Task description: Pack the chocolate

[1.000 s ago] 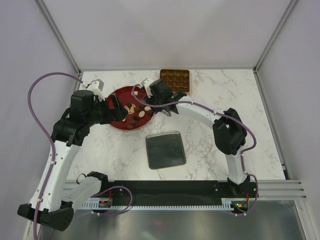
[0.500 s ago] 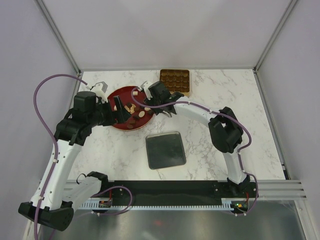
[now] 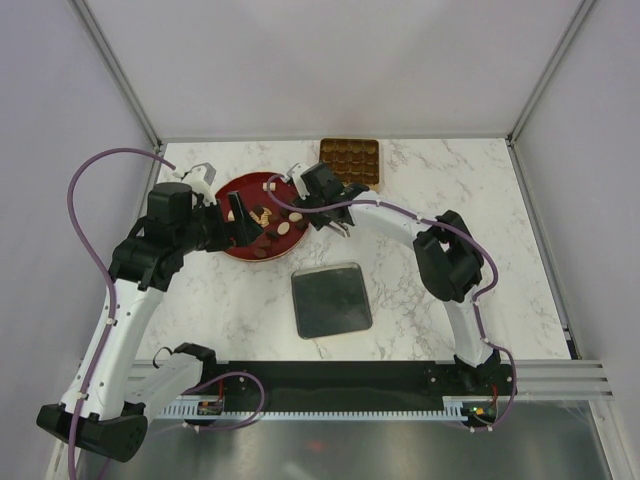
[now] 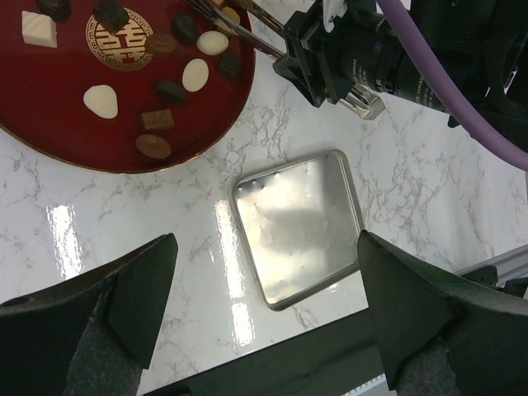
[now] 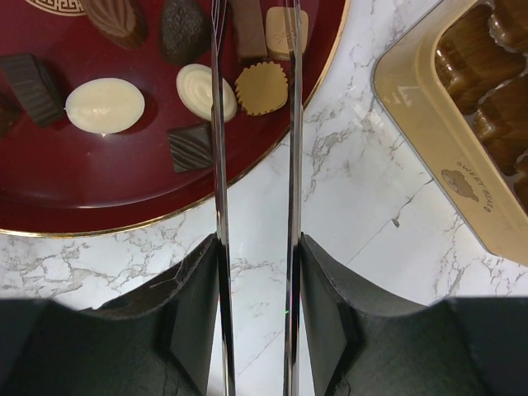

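The right gripper (image 5: 254, 49) is holding its two long thin blades partly apart. Their tips are running off the top of the wrist view, so I cannot tell whether they are closing on a piece. The left gripper (image 4: 264, 318) is standing wide apart and carrying nothing, hanging high above the left part of the red dish.

The chocolate (image 5: 105, 105) is lying loose in the red dish (image 5: 124, 190), most of it crowding toward the dish's edge that faces the gold tray (image 5: 429, 124). That tray is sitting at the table's far edge, and its brown cups are looking empty.

The step in hand is probably picking one piece. A fluted caramel round (image 5: 261, 87) is showing between the blades, just beside a cream piece at the left blade. Doing it well is likely meaning straddling one piece only, squeezing gently so it is not skidding or cracking, then lifting clear of the dish's rim before swinging to the tray.
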